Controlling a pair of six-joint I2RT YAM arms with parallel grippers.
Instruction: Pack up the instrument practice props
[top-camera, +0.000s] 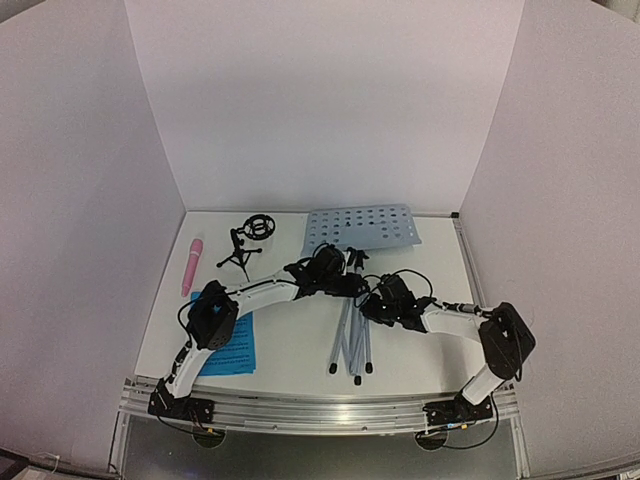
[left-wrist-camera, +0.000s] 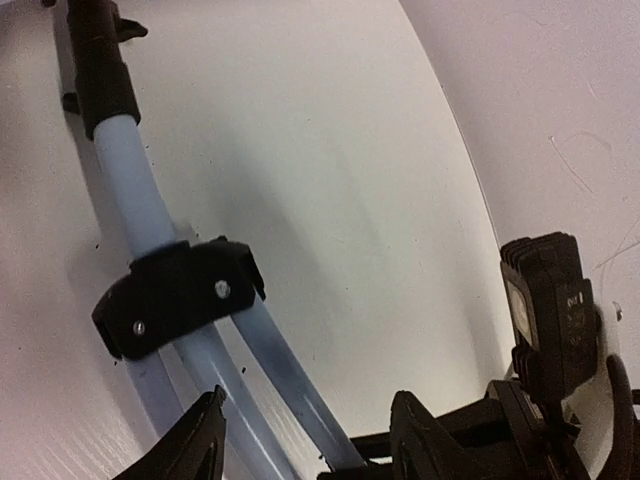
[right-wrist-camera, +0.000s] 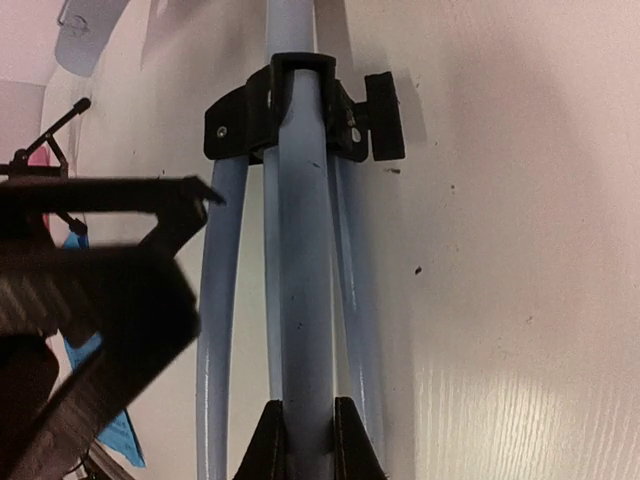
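Observation:
The pale perforated music stand (top-camera: 362, 228) lies flat on the table, its silver tripod legs (top-camera: 352, 345) folded together and pointing toward the near edge. My right gripper (right-wrist-camera: 307, 432) is shut on the stand's centre tube (right-wrist-camera: 305, 300), below the black collar (right-wrist-camera: 300, 110). My left gripper (left-wrist-camera: 310, 440) is open beside it; two stand tubes (left-wrist-camera: 285, 385) run between its spread fingers below a black clamp (left-wrist-camera: 175, 295). The pink stick microphone (top-camera: 191, 265) lies at the left. Near the back stands the small black tripod mic stand (top-camera: 250, 240). Blue sheet-music pages (top-camera: 232, 345) lie under the left arm.
White walls enclose the table (top-camera: 290, 350) on the left, back and right. The two arms meet over the middle, the right gripper (top-camera: 368, 305) just right of the left gripper (top-camera: 345, 285). A metal rail (top-camera: 320, 410) runs along the near edge.

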